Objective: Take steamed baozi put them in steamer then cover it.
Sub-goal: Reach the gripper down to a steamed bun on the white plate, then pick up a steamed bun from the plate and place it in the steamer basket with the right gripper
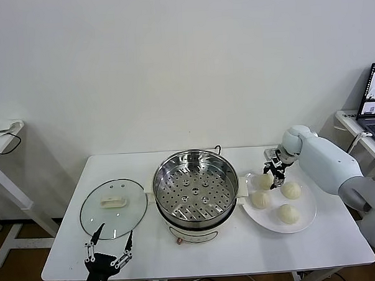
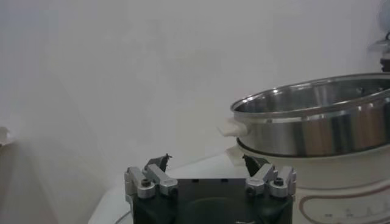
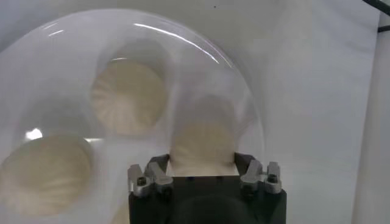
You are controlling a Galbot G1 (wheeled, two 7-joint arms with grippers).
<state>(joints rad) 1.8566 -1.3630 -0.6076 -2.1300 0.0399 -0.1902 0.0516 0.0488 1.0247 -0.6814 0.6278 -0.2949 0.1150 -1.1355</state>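
Your steamer (image 1: 195,185) holds only its perforated tray; four baozi (image 1: 290,190) sit on the plate (image 1: 306,221), your right gripper (image 1: 271,175) straddling one (image 3: 204,143), fingers open around it.

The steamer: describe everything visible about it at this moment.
The steamer is a large round pot of shiny steel standing upright at the middle of the white table. Its perforated tray is bare; no buns are in it. It sits on a white base, with a white side handle at the rim. It is uncovered: the glass lid lies flat on its left. Neither gripper touches it.
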